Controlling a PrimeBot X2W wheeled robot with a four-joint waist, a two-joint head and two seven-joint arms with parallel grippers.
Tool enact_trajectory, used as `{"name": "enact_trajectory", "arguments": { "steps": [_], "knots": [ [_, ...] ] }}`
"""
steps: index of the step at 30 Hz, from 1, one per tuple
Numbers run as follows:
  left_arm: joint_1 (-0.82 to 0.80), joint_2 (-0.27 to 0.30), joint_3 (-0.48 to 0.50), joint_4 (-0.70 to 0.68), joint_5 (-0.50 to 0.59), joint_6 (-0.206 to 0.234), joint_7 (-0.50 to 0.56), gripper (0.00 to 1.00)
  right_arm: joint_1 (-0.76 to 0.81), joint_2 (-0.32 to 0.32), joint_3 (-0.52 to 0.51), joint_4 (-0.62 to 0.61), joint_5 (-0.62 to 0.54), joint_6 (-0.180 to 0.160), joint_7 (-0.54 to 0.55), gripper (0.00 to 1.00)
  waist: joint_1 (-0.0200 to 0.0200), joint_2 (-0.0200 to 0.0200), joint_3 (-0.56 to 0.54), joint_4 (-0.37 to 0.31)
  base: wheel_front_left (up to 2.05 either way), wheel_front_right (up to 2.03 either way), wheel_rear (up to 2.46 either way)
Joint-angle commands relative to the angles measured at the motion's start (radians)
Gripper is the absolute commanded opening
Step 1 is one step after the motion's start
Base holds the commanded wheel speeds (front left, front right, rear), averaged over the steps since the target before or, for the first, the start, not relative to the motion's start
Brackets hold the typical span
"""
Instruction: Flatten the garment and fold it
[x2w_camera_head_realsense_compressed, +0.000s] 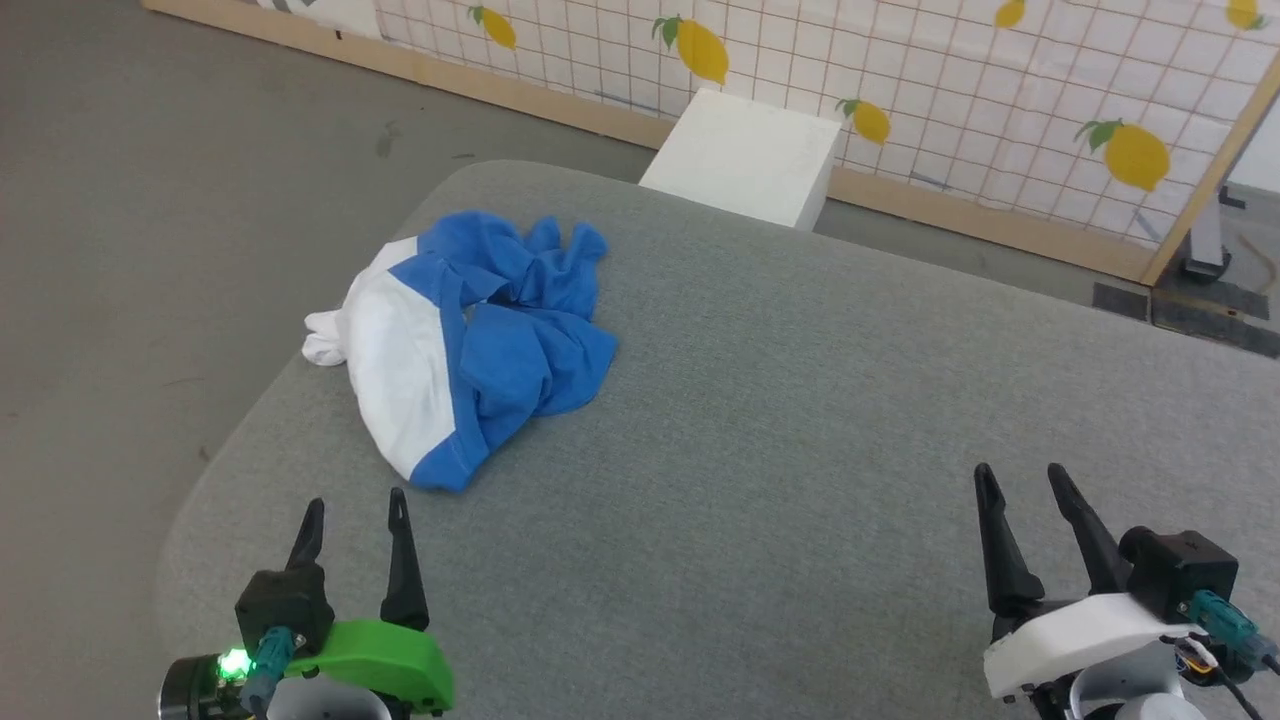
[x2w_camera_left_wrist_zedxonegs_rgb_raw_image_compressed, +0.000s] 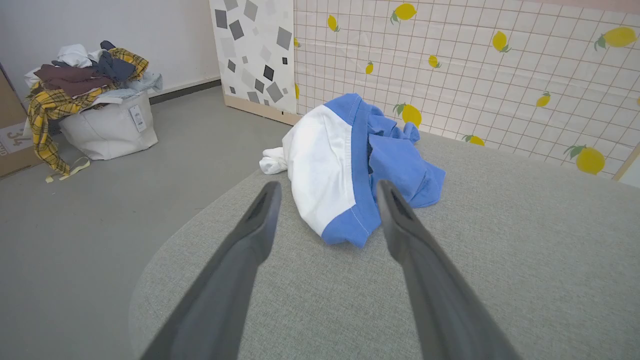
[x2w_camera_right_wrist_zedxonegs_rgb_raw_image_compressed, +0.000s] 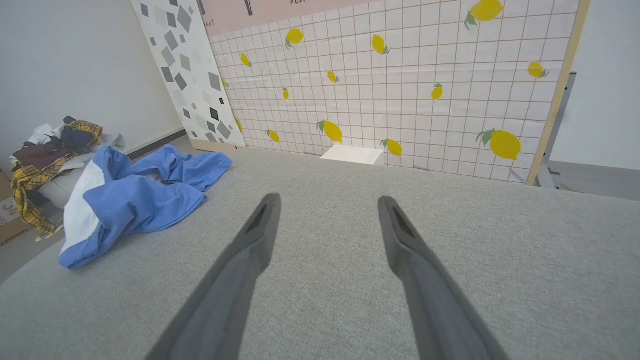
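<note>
Here, soft raglan shirt, white body, blue sleeves, lies crumpled at rounded left corner of grey woven-fabric table; left gripper and right gripper both spread, empty.

Legible as "34" on a pale label of the cardboard box, nine o'clock in the left wrist view. Partly cut "ANT" on the pink panel, eleven o'clock, right wrist view. Tag on the white bag: unreadable.

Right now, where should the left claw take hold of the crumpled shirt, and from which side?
Likely the near blue tip of the shirt, from the robot's side: it juts toward the open left claw, while the rest is bunched behind.
</note>
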Motion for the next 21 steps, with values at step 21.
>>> {"name": "enact_trajectory", "arguments": {
  "steps": [21],
  "knots": [
    [0.025, -0.003, -0.011, 0.030, -0.024, 0.033, -0.052, 1.00, 0.017, 0.001, -0.010, 0.044, 0.017, -0.001, -0.053, 1.00, -0.0001, 0.0000, 0.002, 0.101, 0.00, 0.00, 0.00]
  ]
}}
